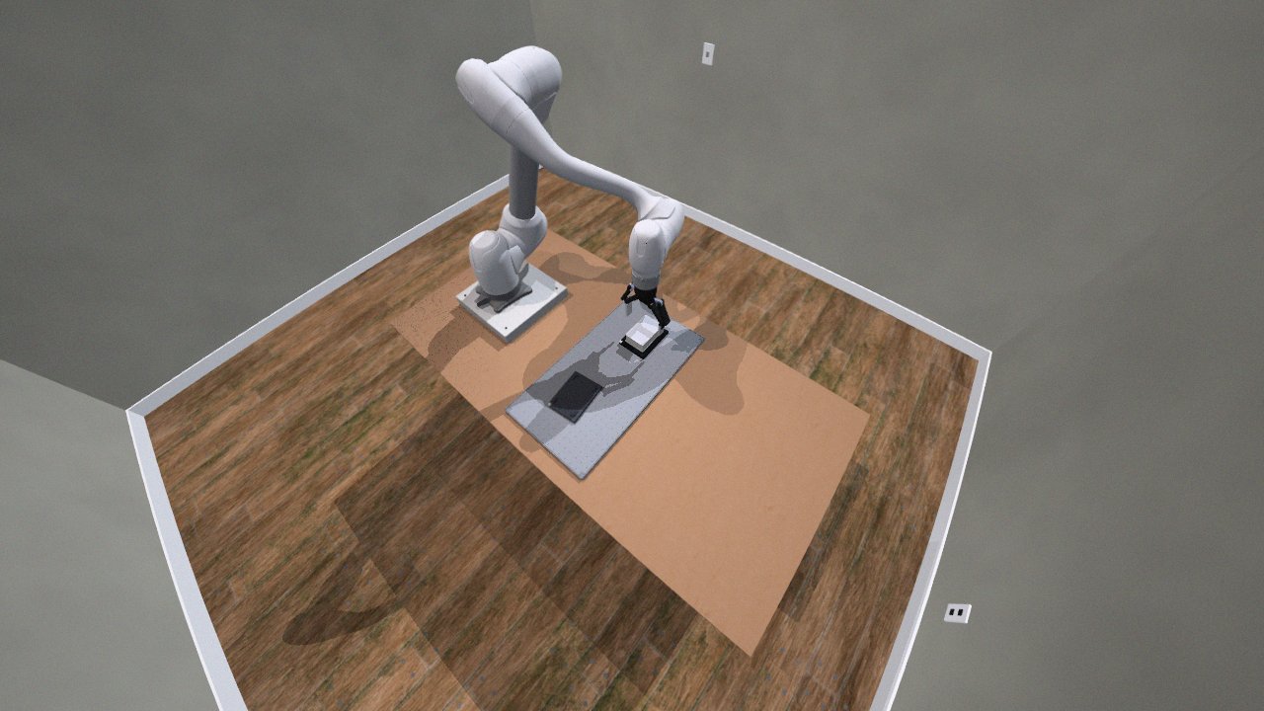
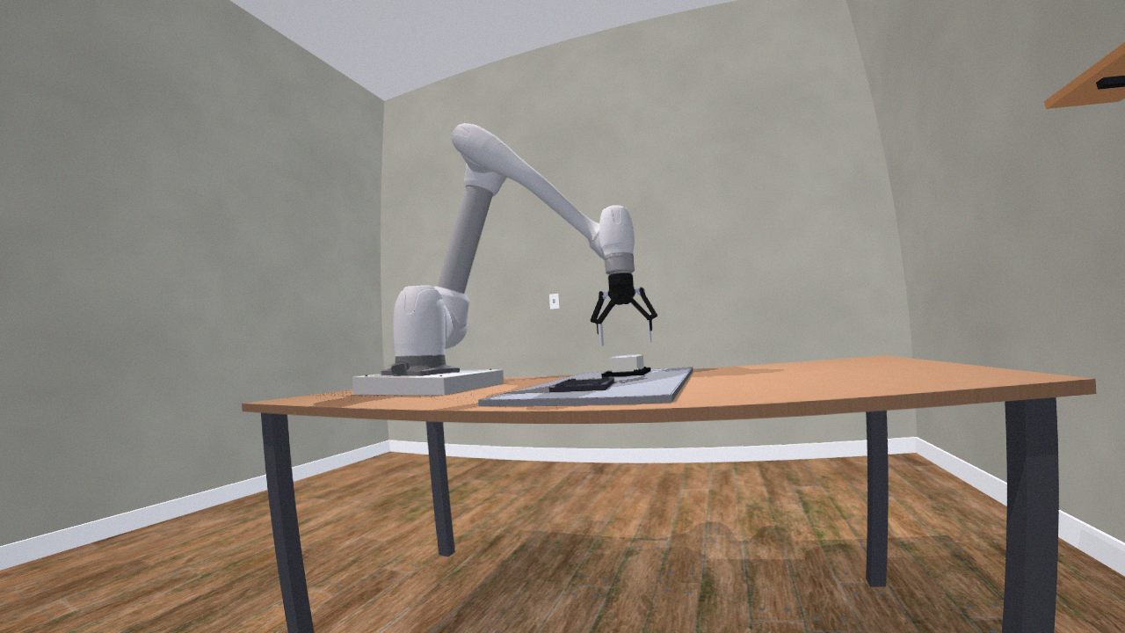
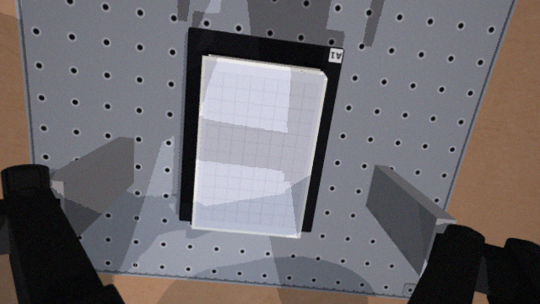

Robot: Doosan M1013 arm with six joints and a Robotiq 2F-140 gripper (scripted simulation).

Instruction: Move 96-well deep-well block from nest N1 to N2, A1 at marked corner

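The white 96-well deep-well block [image 3: 257, 145] sits in a black plate nest [image 3: 191, 127] on the grey perforated plate [image 3: 97, 84]. A white A1 label [image 3: 336, 55] marks the nest's corner by the block's cut corner. The block also shows in the top view [image 1: 643, 336] and the exterior view [image 2: 627, 361]. My gripper [image 3: 256, 173] [image 2: 626, 339] [image 1: 647, 309] is open and empty. It hangs straight above the block, clear of it, with one finger on each long side. The other black nest [image 1: 574, 395] [image 2: 582, 384] is empty, further along the plate.
The arm's white base pedestal [image 1: 511, 304] [image 2: 427, 381] stands on the wooden table next to the perforated plate [image 1: 609, 389]. The plate's short edge lies close behind the block's nest, with bare table beyond it.
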